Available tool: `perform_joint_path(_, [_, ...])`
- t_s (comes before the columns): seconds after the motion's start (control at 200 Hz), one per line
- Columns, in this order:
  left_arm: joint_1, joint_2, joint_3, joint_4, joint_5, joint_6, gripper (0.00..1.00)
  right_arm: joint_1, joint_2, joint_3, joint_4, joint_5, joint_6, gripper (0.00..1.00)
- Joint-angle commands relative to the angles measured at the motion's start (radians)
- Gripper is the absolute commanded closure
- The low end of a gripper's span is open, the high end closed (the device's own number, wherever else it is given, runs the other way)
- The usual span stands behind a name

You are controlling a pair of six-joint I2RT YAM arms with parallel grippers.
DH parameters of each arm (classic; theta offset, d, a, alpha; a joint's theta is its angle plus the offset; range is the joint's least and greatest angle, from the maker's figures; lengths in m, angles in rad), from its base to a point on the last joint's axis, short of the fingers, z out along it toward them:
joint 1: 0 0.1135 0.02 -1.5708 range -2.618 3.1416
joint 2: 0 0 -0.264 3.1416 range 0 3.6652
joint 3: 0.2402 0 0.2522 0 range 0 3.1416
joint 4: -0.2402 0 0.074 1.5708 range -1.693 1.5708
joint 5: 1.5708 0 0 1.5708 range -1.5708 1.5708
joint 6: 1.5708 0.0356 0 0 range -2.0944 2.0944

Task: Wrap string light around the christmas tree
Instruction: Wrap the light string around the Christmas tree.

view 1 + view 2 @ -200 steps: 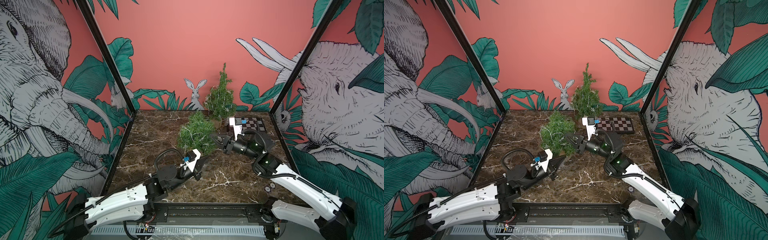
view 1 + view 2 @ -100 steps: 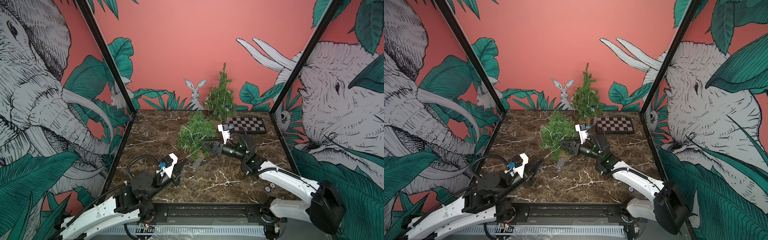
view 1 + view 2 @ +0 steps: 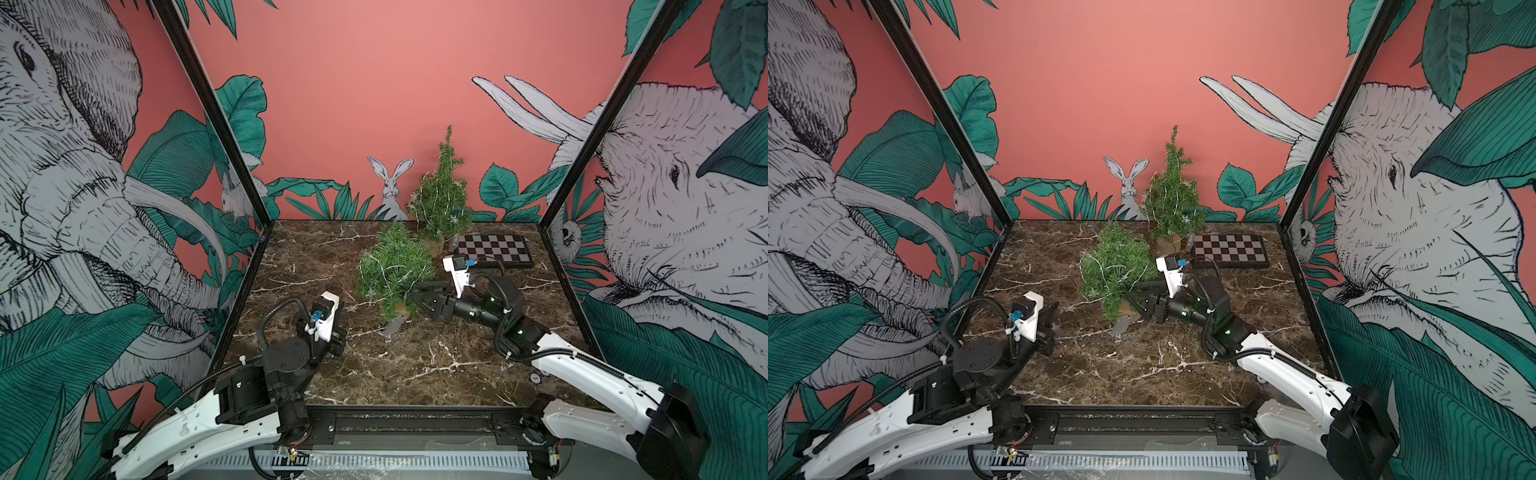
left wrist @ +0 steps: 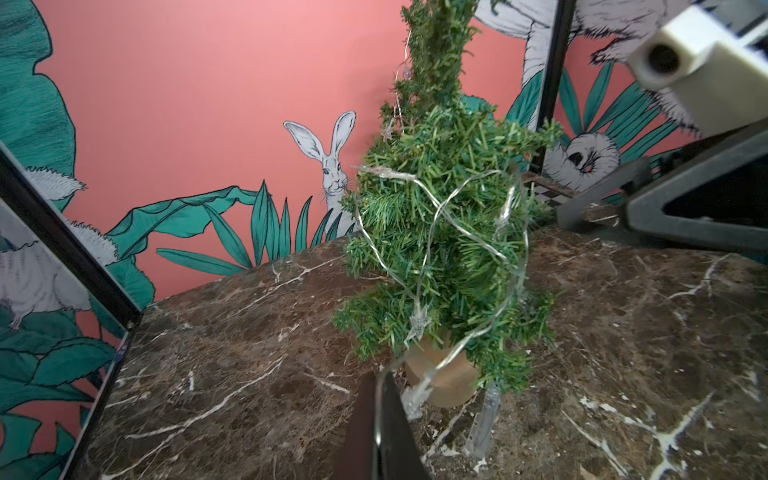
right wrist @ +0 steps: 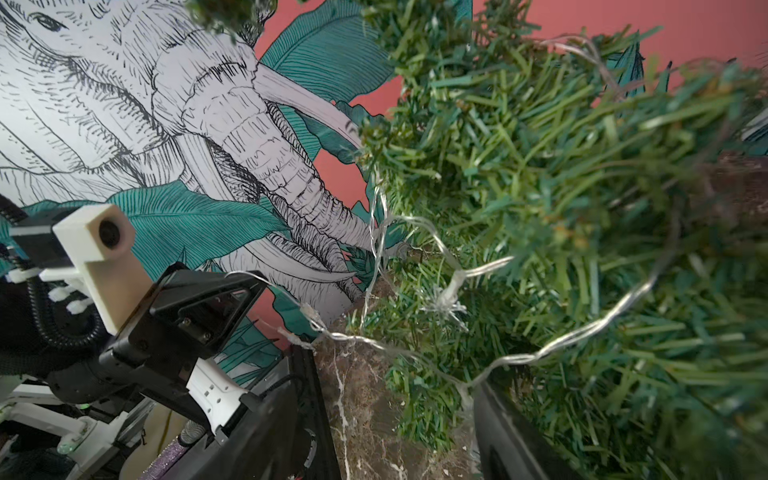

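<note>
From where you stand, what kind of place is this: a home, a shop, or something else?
Probably a robot test booth: left arm and right arm mounted at the front of a marble-patterned table, printed jungle wall panels on three sides, a checkerboard at the back.

Shiny brown marble tabletop (image 3: pixel 415 374), green bristly plastic christmas tree (image 3: pixel 390 266), clear plastic string light (image 4: pixel 417 324) on thin wire, smooth black-and-white checkerboard (image 3: pixel 490 249)
</note>
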Motion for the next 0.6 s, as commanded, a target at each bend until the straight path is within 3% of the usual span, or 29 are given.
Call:
perform_joint_path(0.0, [0.072,0.076,0.060,-0.052,0.008,-0.045,1.00,0.003,-0.053,-0.038,0.009,0.036,-0.108,0.30])
perform_joint_path(0.2, [0.344,0.177,0.074,0.020,0.338,-0.117,1.00,0.002,-0.152,-0.072,-0.031,0.084,-0.204,0.30])
perform_joint_path(0.4, [0.474,0.312,0.085,0.116,0.524,-0.130,1.00,0.002,-0.249,-0.089,-0.121,0.150,-0.287,0.30])
perform_joint_path(0.595, [0.620,0.367,0.072,0.185,0.627,-0.123,1.00,0.002,-0.309,-0.101,-0.162,0.186,-0.326,0.30])
